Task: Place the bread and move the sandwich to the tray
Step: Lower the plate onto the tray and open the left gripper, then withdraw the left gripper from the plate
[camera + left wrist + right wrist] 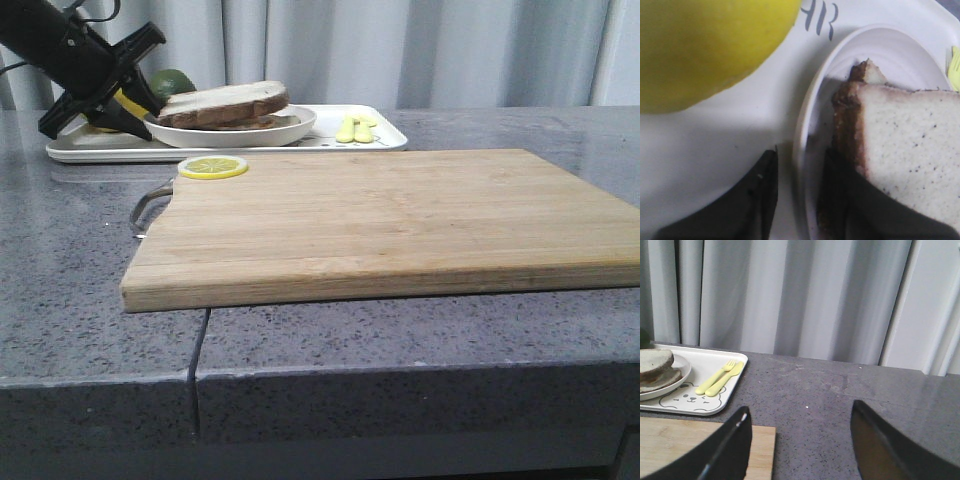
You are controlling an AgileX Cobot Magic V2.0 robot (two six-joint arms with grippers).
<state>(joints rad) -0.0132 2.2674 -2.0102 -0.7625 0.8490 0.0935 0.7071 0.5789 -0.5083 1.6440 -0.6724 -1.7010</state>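
The sandwich (pixel 235 120) is a stack of brown-crusted slices on a round white plate (pixel 285 128) that rests on the white tray (pixel 325 142). The bread (pixel 225 97) is its top slice; no egg shows. My left gripper (pixel 138 113) is at the plate's left edge. In the left wrist view that gripper (pixel 801 154) is open, astride the plate's rim (pixel 802 120), one finger outside and the other inside against the sandwich's crust (pixel 845 120). My right gripper (pixel 800 425) is open and empty over the counter, past the cutting board's corner (pixel 760 440). The tray (pixel 732 385) lies to its far side.
A wooden cutting board (pixel 400 220) fills the near counter, with a lemon slice (pixel 213 166) at its far left corner. On the tray are a yellow fork and spoon (pixel 357 128), a lemon (pixel 705 45) and a green lime (pixel 172 80). Curtains hang behind.
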